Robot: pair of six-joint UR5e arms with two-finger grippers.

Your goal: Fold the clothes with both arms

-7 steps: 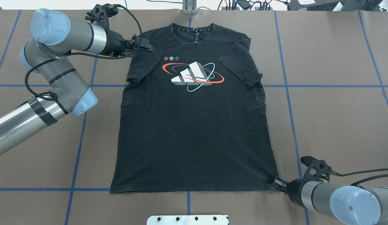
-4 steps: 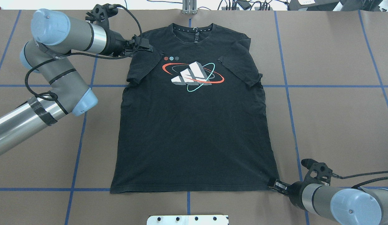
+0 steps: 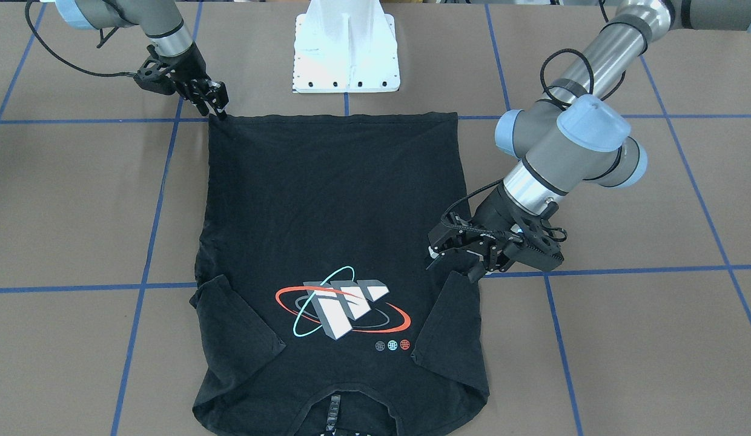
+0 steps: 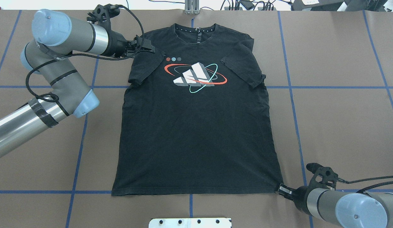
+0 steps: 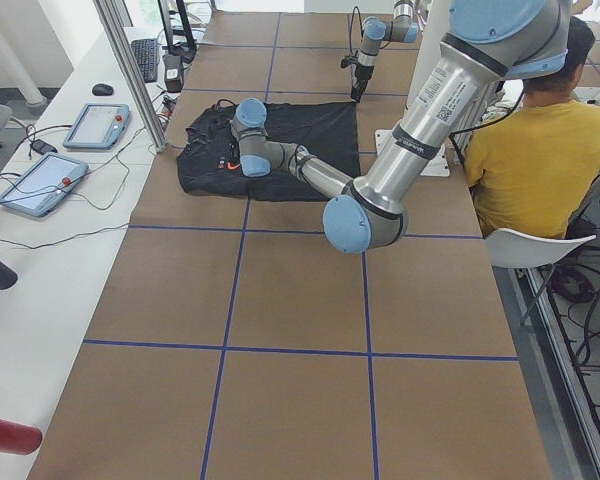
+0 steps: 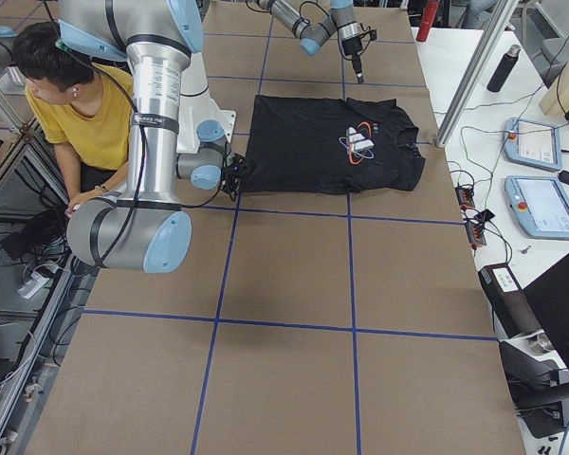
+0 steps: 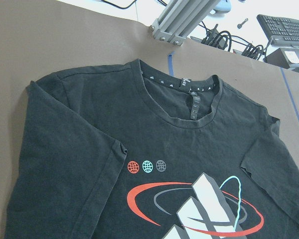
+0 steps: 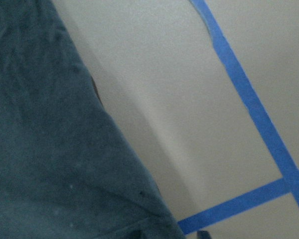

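Table (image 3: 624, 339), left gripper (image 3: 454, 267), fingers spread, over T-shirt (image 3: 327, 200)

Overhead and front-facing cameras look down from opposite sides, sharing the T-shirt (image 4: 196, 133).

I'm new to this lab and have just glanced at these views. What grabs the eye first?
A black T-shirt lies flat, print up, in the middle of the brown table, with its red, teal and white logo on the chest. The left end effector sits at one shoulder, and the right end effector is at the diagonally opposite hem corner.
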